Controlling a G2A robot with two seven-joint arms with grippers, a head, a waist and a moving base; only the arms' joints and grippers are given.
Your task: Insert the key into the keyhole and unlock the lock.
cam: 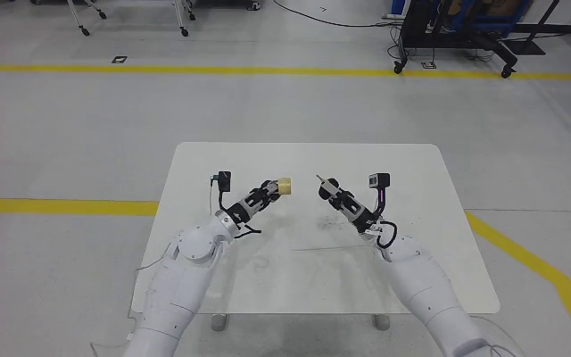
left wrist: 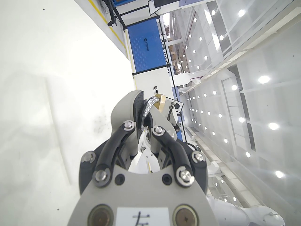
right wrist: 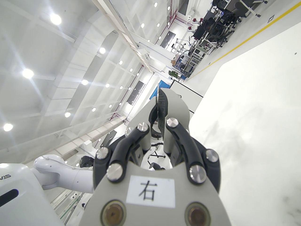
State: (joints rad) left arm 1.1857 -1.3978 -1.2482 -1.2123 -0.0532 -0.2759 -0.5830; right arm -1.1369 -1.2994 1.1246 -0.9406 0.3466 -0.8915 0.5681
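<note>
Left end effector (cam: 272, 189) clamps your lock (cam: 285, 186), right end effector (cam: 326, 186) your key (cam: 319, 178). You've yet to insert and turn it.

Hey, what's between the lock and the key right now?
Nothing. In the top view the lock and the key face each other across an open gap, with just the white table beneath.

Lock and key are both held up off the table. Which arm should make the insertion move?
Right, probably. The right claw grips the key, its tip pointing across a gap toward the lock. The left claw holds that lock by its shackle, so it is better kept steady as the target.
</note>
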